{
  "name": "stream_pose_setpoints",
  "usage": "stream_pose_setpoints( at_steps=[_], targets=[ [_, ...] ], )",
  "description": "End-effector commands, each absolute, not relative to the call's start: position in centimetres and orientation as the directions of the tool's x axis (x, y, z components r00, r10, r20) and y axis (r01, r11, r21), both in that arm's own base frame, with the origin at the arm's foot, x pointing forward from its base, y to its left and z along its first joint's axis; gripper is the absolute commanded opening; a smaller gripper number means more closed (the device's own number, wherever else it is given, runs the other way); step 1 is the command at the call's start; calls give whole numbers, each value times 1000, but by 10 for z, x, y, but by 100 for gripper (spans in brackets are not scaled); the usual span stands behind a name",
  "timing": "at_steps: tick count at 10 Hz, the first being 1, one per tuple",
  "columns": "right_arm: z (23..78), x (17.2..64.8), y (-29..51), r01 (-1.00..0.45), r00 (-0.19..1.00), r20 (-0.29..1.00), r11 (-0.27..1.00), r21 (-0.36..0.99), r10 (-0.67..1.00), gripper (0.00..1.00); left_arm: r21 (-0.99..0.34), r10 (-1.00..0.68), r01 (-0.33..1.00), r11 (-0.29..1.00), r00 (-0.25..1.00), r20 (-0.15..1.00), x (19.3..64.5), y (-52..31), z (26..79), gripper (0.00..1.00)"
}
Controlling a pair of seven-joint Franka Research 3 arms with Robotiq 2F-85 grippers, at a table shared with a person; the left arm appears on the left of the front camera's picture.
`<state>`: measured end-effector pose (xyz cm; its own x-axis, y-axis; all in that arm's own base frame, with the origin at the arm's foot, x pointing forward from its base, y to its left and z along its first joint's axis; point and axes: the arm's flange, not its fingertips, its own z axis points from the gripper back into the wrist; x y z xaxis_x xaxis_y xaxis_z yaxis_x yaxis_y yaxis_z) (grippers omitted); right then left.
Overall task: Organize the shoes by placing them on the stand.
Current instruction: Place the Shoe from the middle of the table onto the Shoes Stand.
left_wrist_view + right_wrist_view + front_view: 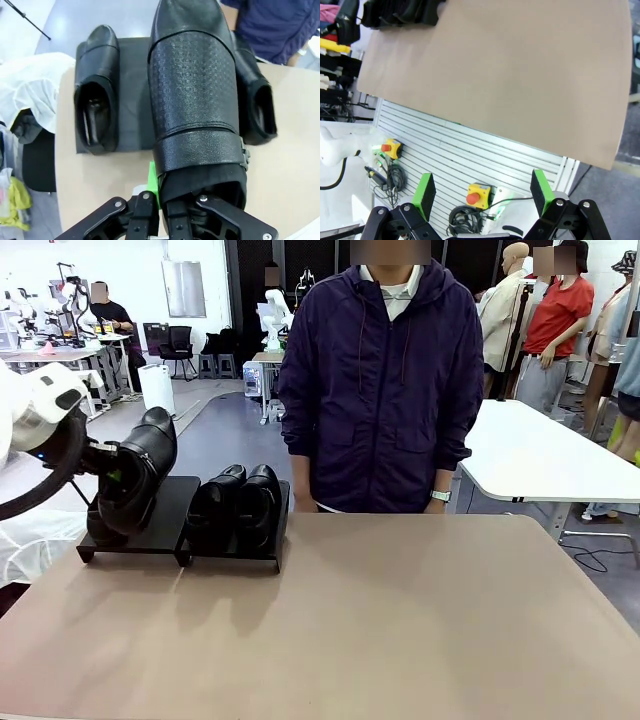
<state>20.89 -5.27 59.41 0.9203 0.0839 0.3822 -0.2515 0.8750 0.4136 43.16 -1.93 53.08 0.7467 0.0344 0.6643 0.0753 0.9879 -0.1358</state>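
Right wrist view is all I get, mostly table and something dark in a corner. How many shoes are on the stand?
Observer: Three. A pair sits side by side on the right platform, and a third shoe is on the left platform.
Operator: Where's the last one?
Observer: The left gripper is shut on the fourth shoe, holding it above the left platform's free half.
Operator: Is anyone helping?
Observer: No. The person stands at the far side, touching no shoe.
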Motion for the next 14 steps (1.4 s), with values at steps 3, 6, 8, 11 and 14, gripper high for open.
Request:
stream_pose_setpoints(
  at_steps=[3,6,8,11,14],
  targets=[
    [599,210,-51,-252,921,382,868,428,79,100,-128,-63,180,975,782,620,515,-2,506,0],
    [599,210,-51,-252,921,382,868,428,79,100,-132,-58,176,975,784,618,541,8,485,0],
    [599,210,-51,-252,921,382,868,428,79,100,-151,-43,167,974,796,604,555,14,467,0],
    [599,210,-51,-252,921,382,868,428,79,100,-139,-41,163,977,779,626,575,21,439,0],
    [599,210,-51,-252,921,382,868,428,79,100,-154,4,129,980,755,656,584,26,430,0]
  ],
)
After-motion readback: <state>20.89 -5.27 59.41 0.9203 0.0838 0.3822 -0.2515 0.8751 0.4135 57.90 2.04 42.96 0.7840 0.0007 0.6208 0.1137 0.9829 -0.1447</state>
